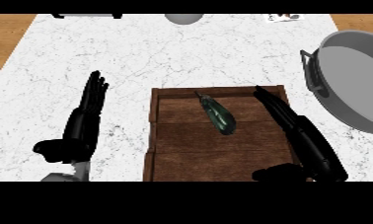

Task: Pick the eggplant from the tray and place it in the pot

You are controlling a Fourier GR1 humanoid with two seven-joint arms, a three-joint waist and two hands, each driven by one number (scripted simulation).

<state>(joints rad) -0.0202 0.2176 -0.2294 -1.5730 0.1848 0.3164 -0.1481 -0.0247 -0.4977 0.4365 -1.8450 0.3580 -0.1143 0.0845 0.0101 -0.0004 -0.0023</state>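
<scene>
A: Head view, robot hand status?

B: I see the right robot hand over the tray, fingers straight, holding nothing. Eggplant lies in the tray just to its left, apart. Left robot hand above the desk, open. Pot far right.

Count, head view.

Eggplant: 1, dark green-black, lying in the tray.
Wooden tray: 1.
Grey pot: 1, cut by the right edge; one dark handle shows on its left side.
Black hands: 2, namely left hand and right hand.
Marble counter: 1.
Items cut by the top edge: 3, namely a dark bar, a grey round object, and a small patterned object; kinds cannot be told.
</scene>
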